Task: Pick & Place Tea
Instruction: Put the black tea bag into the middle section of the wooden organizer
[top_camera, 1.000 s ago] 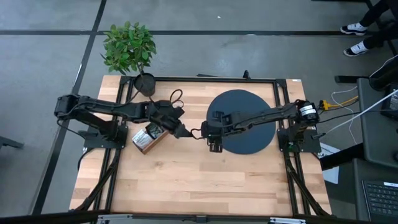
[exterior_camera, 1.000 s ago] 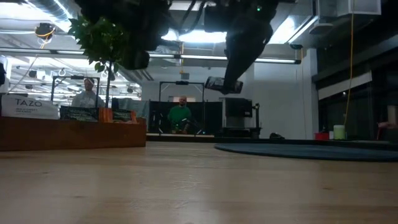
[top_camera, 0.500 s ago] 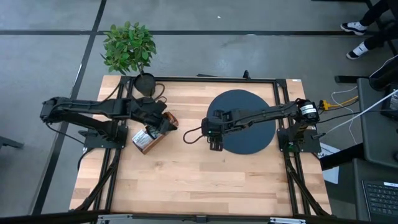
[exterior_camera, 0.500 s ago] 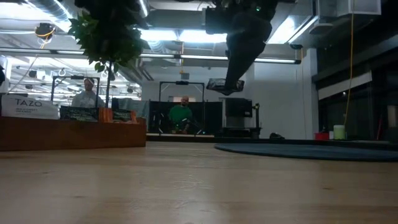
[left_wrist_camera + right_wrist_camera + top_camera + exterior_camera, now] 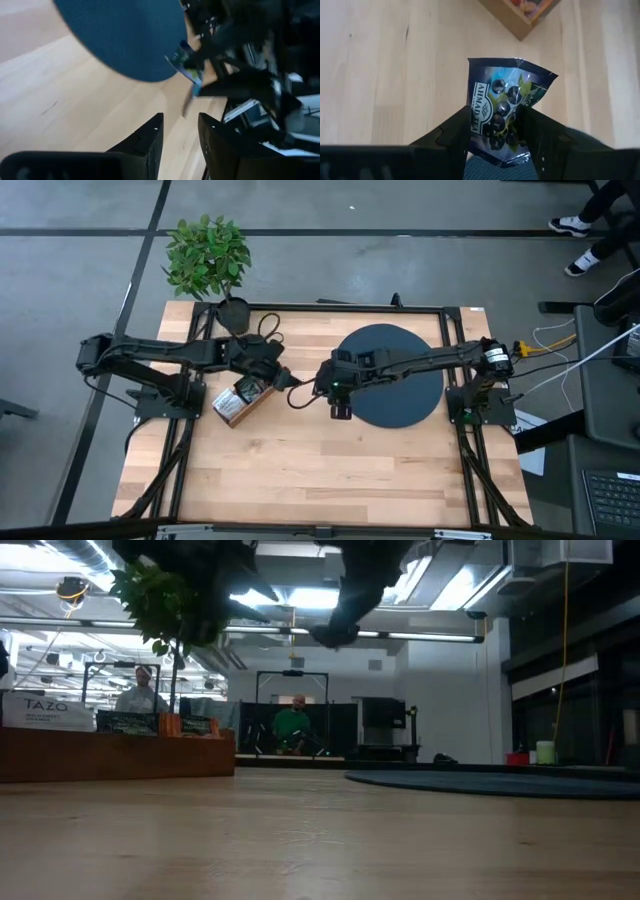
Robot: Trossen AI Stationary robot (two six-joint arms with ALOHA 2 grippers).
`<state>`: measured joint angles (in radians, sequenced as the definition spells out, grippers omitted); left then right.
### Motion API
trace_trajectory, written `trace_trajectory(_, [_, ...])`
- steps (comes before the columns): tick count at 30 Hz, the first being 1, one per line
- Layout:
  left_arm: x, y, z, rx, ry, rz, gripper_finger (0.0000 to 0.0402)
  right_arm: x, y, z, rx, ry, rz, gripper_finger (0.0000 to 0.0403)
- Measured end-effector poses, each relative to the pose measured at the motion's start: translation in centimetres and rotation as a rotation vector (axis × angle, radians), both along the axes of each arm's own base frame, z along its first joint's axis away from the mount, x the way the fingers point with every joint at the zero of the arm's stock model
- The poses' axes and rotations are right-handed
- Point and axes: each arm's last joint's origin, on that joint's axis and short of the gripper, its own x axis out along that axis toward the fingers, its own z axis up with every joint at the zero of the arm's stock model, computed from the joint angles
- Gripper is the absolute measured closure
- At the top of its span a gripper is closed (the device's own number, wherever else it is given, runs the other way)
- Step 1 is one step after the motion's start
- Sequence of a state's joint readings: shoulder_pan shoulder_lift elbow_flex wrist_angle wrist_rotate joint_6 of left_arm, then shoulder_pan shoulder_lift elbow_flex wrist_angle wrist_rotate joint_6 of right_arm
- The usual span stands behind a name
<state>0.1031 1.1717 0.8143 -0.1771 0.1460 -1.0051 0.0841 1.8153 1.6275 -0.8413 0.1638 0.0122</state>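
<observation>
Right wrist view: right gripper (image 5: pixel 493 131) clamps a dark blue sachet (image 5: pixel 506 115) between its two fingers, jaws pressed on the sachet's sides, the packet standing upright and a bit crumpled at its top corner. Light wood table (image 5: pixel 385 65) behind it; a corner of the box (image 5: pixel 527 14) at frame top.

High view: right gripper (image 5: pixel 338 394) sits at frame centre, just off the left edge of the dark disc (image 5: pixel 400 385), over bare table (image 5: pixel 320 470). Left gripper (image 5: pixel 291 380) is left of centre, near the right gripper but apart, beside the box (image 5: pixel 240 400), which holds more sachets. Plant (image 5: pixel 207 255) upper left.

Left wrist view: left gripper (image 5: pixel 180 131) fingers apart with a clear gap, nothing between them. Past them, the sachet (image 5: pixel 186 67) in the other arm's grip, at the disc's (image 5: pixel 125 35) edge.

Low view: box (image 5: pixel 110 752) far left; a person (image 5: pixel 291 725) in the room behind.
</observation>
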Motion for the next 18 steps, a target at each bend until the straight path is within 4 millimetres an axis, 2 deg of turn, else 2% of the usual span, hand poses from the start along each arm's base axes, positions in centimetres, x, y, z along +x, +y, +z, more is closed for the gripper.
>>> trace_trajectory(7, [0.4,1.7,0.3,-0.044,-0.06,0.024,0.0271,0.2,-0.1,0.7,-0.07,-0.023,0.014,0.0227])
trace_trajectory(18, [0.3,2.9,0.6,-0.089,-0.1,0.035,0.0209,0.9,-0.2,1.3,-0.136,-0.107,0.069,0.0227])
